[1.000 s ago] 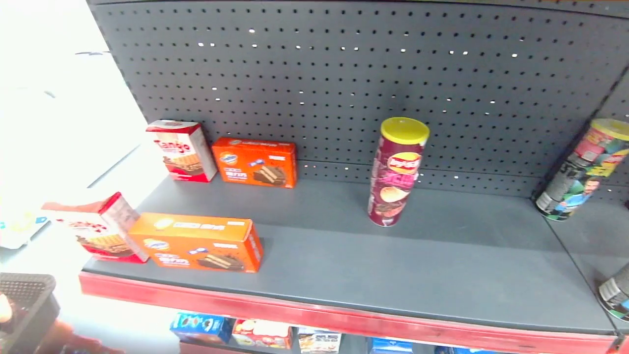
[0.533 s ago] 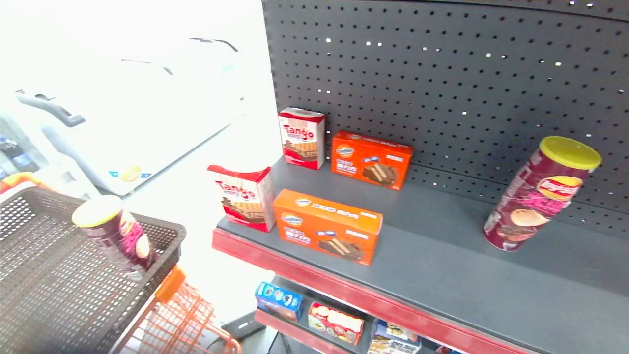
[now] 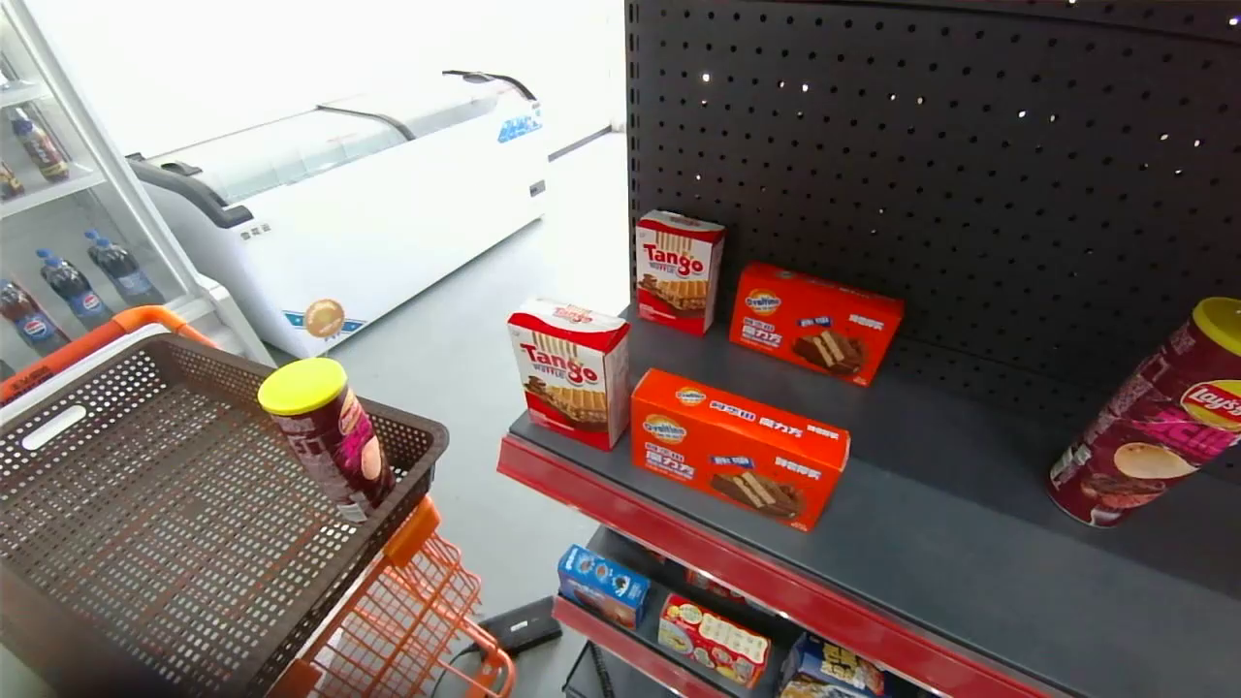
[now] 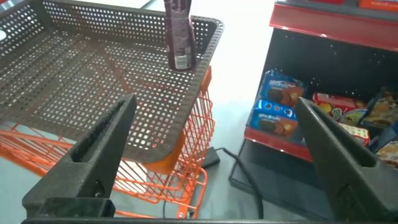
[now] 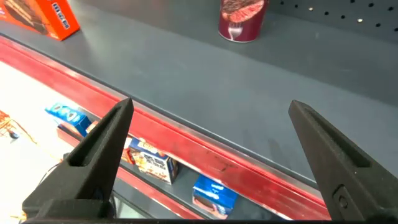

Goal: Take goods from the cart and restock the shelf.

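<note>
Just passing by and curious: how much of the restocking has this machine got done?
Partly done, it seems: a chip can and four snack boxes stand on the shelf. Nothing is in hand: left gripper and right gripper hang open, empty. Left to do: the last can, in the cart basket.

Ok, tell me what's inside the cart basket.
A yellow-lidded can stands in the basket corner nearest the shelf. The basket's near side is empty.
</note>
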You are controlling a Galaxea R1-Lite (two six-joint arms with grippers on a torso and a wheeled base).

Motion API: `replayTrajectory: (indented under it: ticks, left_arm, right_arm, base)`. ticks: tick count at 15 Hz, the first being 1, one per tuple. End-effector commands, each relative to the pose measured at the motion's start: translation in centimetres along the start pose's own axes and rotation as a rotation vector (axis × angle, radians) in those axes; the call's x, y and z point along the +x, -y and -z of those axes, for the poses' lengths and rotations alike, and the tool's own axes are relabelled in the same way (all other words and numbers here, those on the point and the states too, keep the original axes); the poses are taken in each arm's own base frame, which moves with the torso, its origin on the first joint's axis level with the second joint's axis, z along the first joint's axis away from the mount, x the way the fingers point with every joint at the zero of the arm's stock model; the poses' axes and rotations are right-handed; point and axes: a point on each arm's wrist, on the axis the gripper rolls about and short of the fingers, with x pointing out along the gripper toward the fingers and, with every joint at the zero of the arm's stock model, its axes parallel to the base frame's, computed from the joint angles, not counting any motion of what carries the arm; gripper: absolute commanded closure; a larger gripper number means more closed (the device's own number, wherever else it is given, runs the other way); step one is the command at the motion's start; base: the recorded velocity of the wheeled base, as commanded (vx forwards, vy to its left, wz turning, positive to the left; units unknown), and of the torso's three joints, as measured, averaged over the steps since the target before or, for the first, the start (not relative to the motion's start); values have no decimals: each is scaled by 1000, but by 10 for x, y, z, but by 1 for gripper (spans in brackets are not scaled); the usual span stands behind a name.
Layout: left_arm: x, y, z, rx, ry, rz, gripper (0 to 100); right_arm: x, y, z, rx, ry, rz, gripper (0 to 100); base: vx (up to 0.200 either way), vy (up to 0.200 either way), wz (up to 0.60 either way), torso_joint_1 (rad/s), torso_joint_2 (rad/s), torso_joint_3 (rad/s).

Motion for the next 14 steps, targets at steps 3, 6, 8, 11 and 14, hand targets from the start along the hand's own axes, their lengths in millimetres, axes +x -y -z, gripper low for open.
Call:
replayTrajectory:
  ticks: [3, 6, 8, 11, 14]
  left_arm:
    - [0, 0, 0, 1, -1, -1, 0]
    - [-5, 0, -15, 69, 36, -22, 0]
    - [-5, -2, -32, 108, -65, -48, 0]
    - [15, -4, -67, 58, -213, -56, 0]
    - [78, -10, -87, -71, -339, -90, 0]
  right_arm:
    - [0, 0, 0, 0, -1, -1, 0]
    - [0, 0, 0, 0, -1, -1, 0]
    - [0, 0, 0, 0, -1, -1, 0]
    - [0, 0, 0, 0, -1, -1, 0]
    - [0, 0, 0, 0, -1, -1, 0]
  base:
    - [0, 0, 0, 0, 0, 0]
    - [0, 0, 0, 0, 0, 0]
    - [0, 0, 0, 0, 0, 0]
    - [0, 0, 0, 0, 0, 0]
    - [0, 0, 0, 0, 0, 0]
